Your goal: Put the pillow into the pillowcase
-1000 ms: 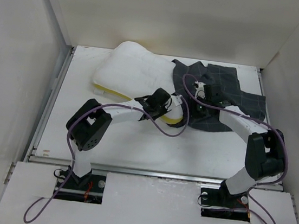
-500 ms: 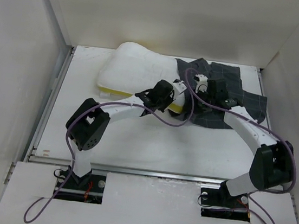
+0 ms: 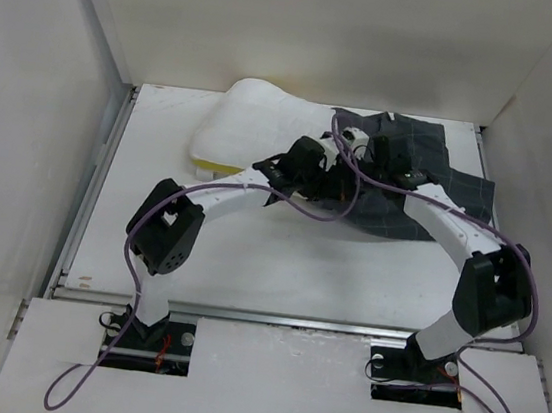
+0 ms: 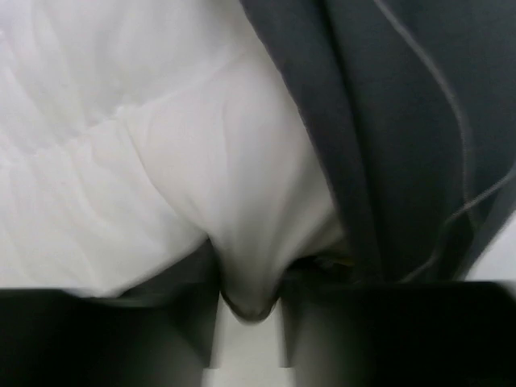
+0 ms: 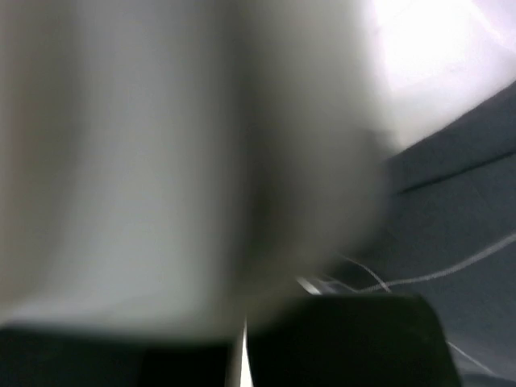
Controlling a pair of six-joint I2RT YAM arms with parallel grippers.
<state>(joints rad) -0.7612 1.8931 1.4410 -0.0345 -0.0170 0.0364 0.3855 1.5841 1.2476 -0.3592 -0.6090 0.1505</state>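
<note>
The white pillow (image 3: pixel 251 123) with a yellow edge band (image 3: pixel 210 166) lies at the back centre-left, its right end meeting the dark checked pillowcase (image 3: pixel 430 185). My left gripper (image 3: pixel 323 167) is partly open around a pinch of the pillow (image 4: pixel 201 161); in the left wrist view (image 4: pixel 250 310) the pillowcase edge (image 4: pixel 403 121) hangs just to the right. My right gripper (image 3: pixel 364 149) is over the pillowcase's left edge. Its view is blurred: the jaws (image 5: pixel 243 355) stand almost closed, with checked fabric (image 5: pixel 459 218) at them and the pillow (image 5: pixel 161 161) close in front.
White walls enclose the table (image 3: pixel 250 254) at the left, back and right. A metal rail (image 3: pixel 272 317) runs along the near edge. Purple cables loop from both arms over the middle.
Both grippers have moved toward the back. The pillow has slid back and right with the left gripper. The pillowcase's near left edge has been drawn up and back over the pillow's end.
</note>
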